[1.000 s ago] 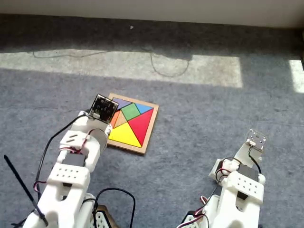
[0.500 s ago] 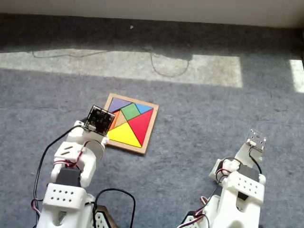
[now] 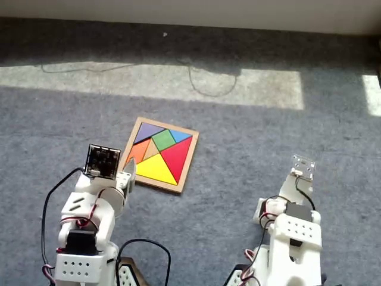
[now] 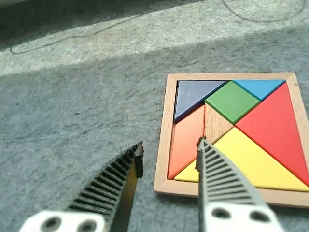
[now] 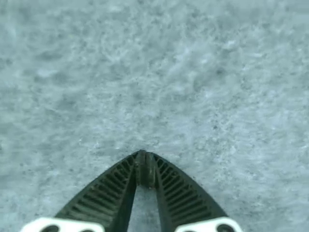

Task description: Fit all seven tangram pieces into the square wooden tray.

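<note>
The square wooden tray (image 3: 189, 162) is lying flat on the grey carpet (image 3: 256, 149), turned at a slant, just ahead of the left arm and well apart from the right arm. Six coloured pieces are being held edge to edge within its frame. A purple triangle (image 4: 189, 94) is sitting in a far corner, with a green square (image 4: 232, 100) beside it and a blue triangle (image 4: 259, 87) along the far rim. A large red triangle (image 4: 273, 126) is lying against the side away from the left arm, and a large yellow triangle (image 4: 248, 163) along the near rim. An orange parallelogram (image 4: 186, 145) is lying along the side nearest the left arm. Between the orange, green and yellow pieces a small wood-coloured triangle (image 4: 215, 126) is being shown. Whether it is a seventh piece in bare wood or the tray's own floor cannot be told.

The left gripper (image 4: 169, 143) is being held at the tray's near corner with its fingers spread apart. One finger is being seen over the carpet beside the tray, the other over the orange and yellow pieces. Whether the tray is being touched cannot be told.

The right gripper (image 5: 145, 167) is being held over the carpet, its fingers being pressed together at the tips.

Farther off, a band of sunlight (image 3: 119, 80) is being cast across the carpet, and the thin shadow of a cable (image 3: 199, 89) is lying across it.
</note>
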{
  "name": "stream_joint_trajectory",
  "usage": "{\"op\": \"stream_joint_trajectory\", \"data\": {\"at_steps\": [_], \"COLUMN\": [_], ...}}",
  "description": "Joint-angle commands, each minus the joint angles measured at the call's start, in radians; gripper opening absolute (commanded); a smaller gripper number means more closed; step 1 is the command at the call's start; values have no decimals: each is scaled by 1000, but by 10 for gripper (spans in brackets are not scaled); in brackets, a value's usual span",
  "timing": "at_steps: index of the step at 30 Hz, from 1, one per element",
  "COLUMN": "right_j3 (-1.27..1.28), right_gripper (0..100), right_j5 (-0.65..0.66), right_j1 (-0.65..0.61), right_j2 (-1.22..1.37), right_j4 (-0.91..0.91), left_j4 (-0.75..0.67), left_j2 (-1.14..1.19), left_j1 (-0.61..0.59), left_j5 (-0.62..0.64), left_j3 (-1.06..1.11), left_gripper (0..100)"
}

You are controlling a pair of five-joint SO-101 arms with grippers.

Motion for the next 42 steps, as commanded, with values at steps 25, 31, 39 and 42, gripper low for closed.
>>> {"op": "stream_joint_trajectory", "data": {"at_steps": [25, 31, 39, 42], "right_j3": [163, 163, 163, 163], "right_gripper": [5, 5, 5, 5], "right_j5": [3, 6, 6, 6], "right_j1": [-239, -239, -239, -239], "right_j2": [-8, -8, -8, -8], "right_j4": [-249, -249, -249, -249], "left_j4": [496, 496, 496, 496], "left_j2": [-36, -36, -36, -36], "left_j1": [-142, -134, -134, -134], "left_j5": [44, 46, 46, 46], "left_j3": [21, 21, 21, 21], "left_gripper": [207, 207, 207, 207]}}
